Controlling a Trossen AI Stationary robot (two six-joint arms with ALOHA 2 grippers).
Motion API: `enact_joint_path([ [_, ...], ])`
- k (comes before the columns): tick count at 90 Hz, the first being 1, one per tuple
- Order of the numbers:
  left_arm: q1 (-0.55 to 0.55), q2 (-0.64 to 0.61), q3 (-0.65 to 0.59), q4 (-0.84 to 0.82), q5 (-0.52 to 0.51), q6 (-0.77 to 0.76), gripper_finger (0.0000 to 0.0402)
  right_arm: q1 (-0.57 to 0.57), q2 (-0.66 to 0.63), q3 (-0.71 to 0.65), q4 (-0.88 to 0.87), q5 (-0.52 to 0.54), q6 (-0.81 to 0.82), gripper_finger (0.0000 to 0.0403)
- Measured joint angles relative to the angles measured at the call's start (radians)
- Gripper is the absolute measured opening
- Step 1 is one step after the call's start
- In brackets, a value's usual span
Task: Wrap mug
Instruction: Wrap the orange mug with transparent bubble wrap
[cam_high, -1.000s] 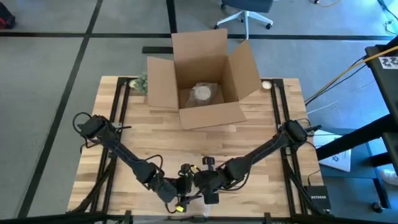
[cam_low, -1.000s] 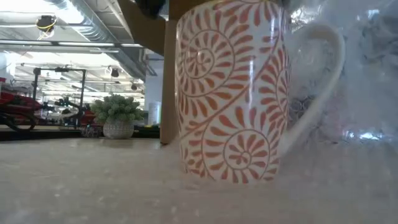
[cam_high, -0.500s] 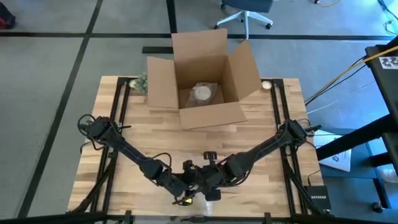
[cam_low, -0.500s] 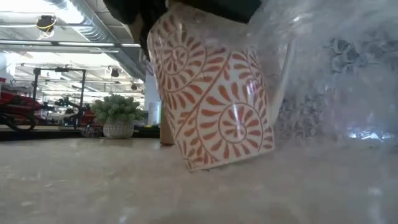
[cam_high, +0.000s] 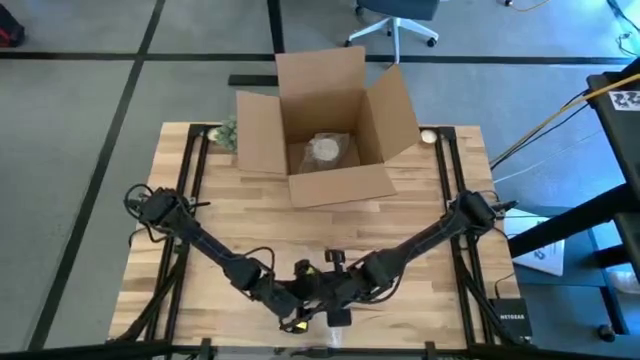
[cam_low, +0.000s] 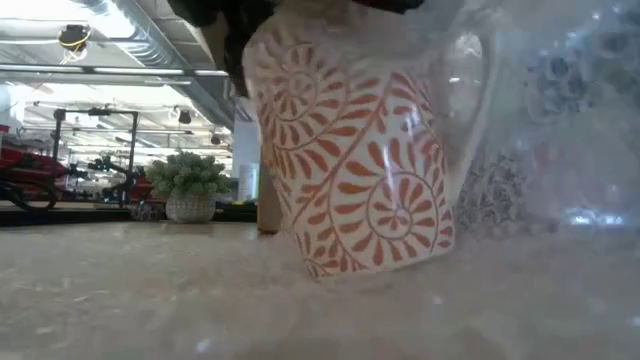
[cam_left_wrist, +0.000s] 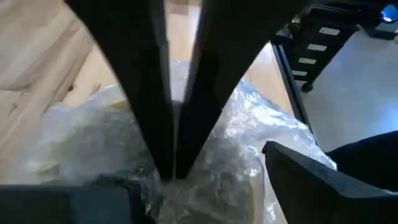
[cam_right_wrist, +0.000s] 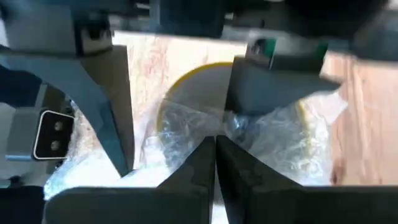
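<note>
The light wooden slatted table fills the middle of the high view, and at its upper centre stands an open brown cardboard box with its flaps spread and a pale wrapped bundle lying on its floor. The two dark arms reach in from the table's left and right edges and meet at the lower centre of the high view, near the table's front edge. There the left gripper and the right gripper sit close together over the task's thing. In the low view the white ceramic mug with an orange spiral leaf pattern fills the centre of the frame, tilted so its base lifts on the right, its handle toward the right. Clear bubble wrap rises beside and behind it at the right of that frame. In the left wrist view the left gripper's fingers stand pressed nearly together, pinching the wrap. In the right wrist view the right gripper's fingers likewise meet on the wrap, with the mug's yellow inner rim showing behind. A small potted green plant stands far off at the left of the low view.
</note>
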Motion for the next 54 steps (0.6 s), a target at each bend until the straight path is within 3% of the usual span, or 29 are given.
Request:
enact_joint_path([
  [26, -0.019, 0.003, 0.047, -0.033, 0.003, 0.041, 0.0239, 0.018, 0.004, -0.022, 0.029, -0.011, 0.009, 0.0003],
  [54, -0.031, -0.029, 0.102, -0.193, -0.001, -0.017, 0.0239, 0.013, 0.015, -0.029, 0.009, 0.021, -0.002, 0.0003],
])
